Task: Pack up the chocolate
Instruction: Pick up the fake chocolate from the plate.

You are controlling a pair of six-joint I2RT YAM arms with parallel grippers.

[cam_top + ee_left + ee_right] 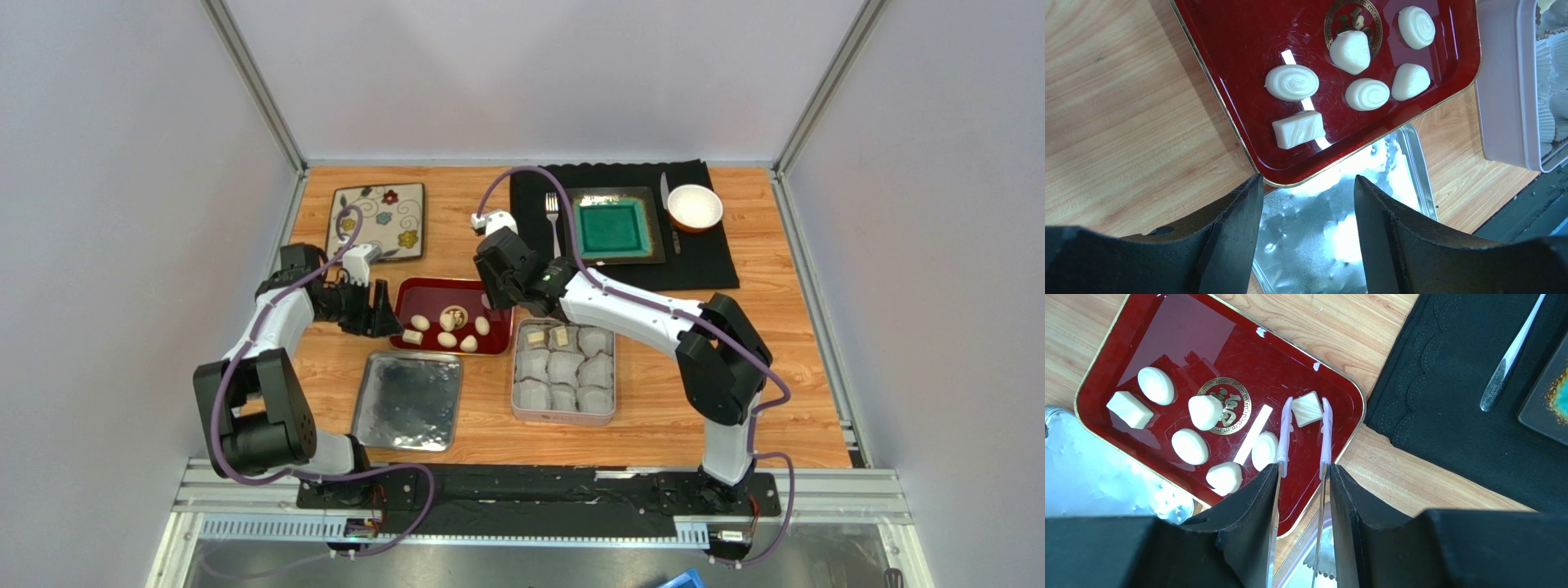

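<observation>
Several cream chocolates (449,321) lie on the red tray (423,294); they also show in the left wrist view (1292,82) and the right wrist view (1190,446). My right gripper (1303,471) is shut on metal tongs (1326,432). The tongs' pale purple tips sit on either side of a square chocolate (1307,409) at the tray's far corner. I cannot tell if that chocolate is lifted. My left gripper (1308,184) is open and empty at the tray's left edge. The tin box (605,413) holds white paper cups, with two chocolates (548,333) in its back row.
A floral plate (378,221) lies at the back left. A black mat (711,251) at the back right carries a green square plate (610,228), a fork (552,221) and a white bowl (694,207). The silver lid (409,399) lies in front of the tray.
</observation>
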